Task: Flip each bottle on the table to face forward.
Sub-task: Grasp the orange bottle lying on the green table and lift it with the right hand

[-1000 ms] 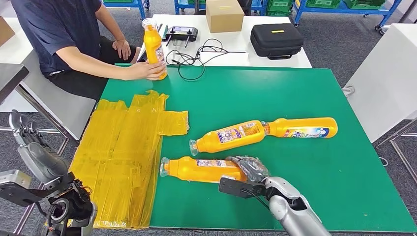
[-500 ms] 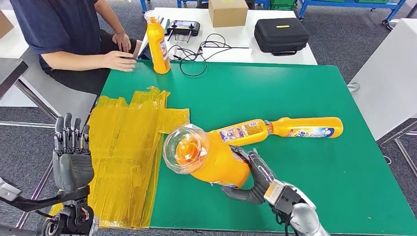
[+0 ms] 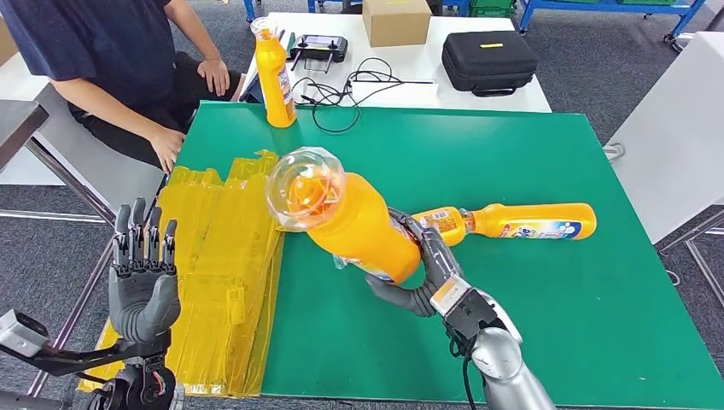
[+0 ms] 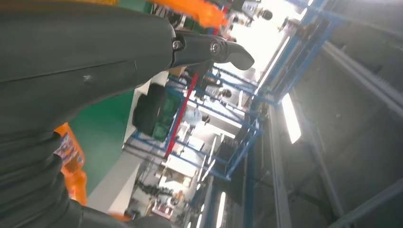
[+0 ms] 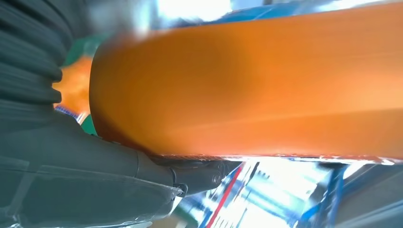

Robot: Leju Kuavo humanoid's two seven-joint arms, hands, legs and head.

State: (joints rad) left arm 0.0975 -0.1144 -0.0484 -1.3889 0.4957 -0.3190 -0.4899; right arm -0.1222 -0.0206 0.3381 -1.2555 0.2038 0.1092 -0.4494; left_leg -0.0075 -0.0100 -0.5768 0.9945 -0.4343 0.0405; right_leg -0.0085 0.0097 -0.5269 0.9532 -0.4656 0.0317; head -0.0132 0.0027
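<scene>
My right hand [image 3: 424, 272] grips an orange bottle [image 3: 352, 217] by its body and holds it tilted above the green table [image 3: 529, 162], its clear cap pointing up toward me. The right wrist view shows that bottle's orange side [image 5: 247, 80] close against the hand [image 5: 85, 166]. Behind it, two more orange bottles lie on the table: one [image 3: 440, 224] mostly hidden by the lifted bottle, another [image 3: 529, 221] lying lengthwise to the right. A fourth orange bottle [image 3: 273, 75] stands upright at the table's far left corner. My left hand [image 3: 143, 279] is raised off the table's left side, open, fingers up.
A sheet of yellow plastic wraps [image 3: 213, 265] covers the table's left part. A person [image 3: 94, 60] sits at the far left, one hand [image 3: 166, 147] near the table corner. Behind stand a white table with a black case [image 3: 488, 60], a cardboard box [image 3: 394, 20], a controller and cables.
My right hand has lifted the bottle from lying on the table to tilted in the air. My left hand has moved sideways. The person let go of the upright bottle and drew back.
</scene>
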